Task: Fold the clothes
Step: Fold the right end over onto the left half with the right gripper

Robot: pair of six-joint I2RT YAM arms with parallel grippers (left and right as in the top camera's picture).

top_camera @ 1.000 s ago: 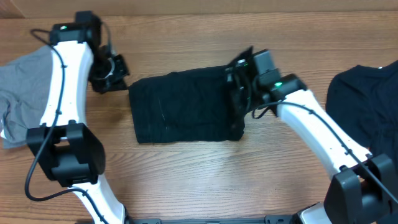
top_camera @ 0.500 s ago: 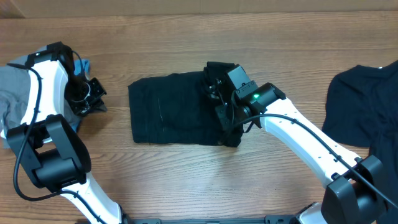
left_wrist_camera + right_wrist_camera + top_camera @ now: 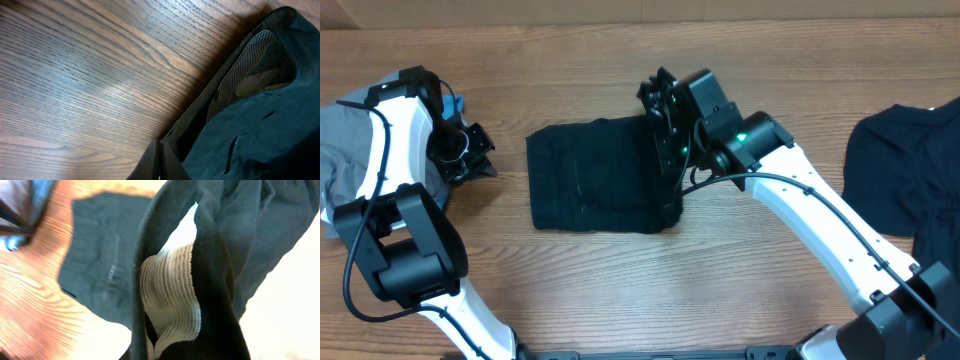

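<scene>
The table is brown wood with a long, straight grain running across it. At its centre lies the black garment, soft, matte and folded into a rough rectangle. Its 3 o'clock edge is lifted off the wood and doubled back over the rest.

A second black garment lies loose and rounded at 3 o'clock, running off the frame. At 9 o'clock a grey garment lies crumpled, thin and smooth. A small light-blue piece shows just beside the left arm.

The right gripper stands over the lifted edge, its fingers pinching the black cloth. In the right wrist view the fabric hangs in folds close to the lens, showing a pale ribbed band.

The left gripper is over bare wood between the grey and black garments, fingertips pressed together and holding nothing. In the left wrist view, dark cloth with a finely ribbed edge lies just beside them.
</scene>
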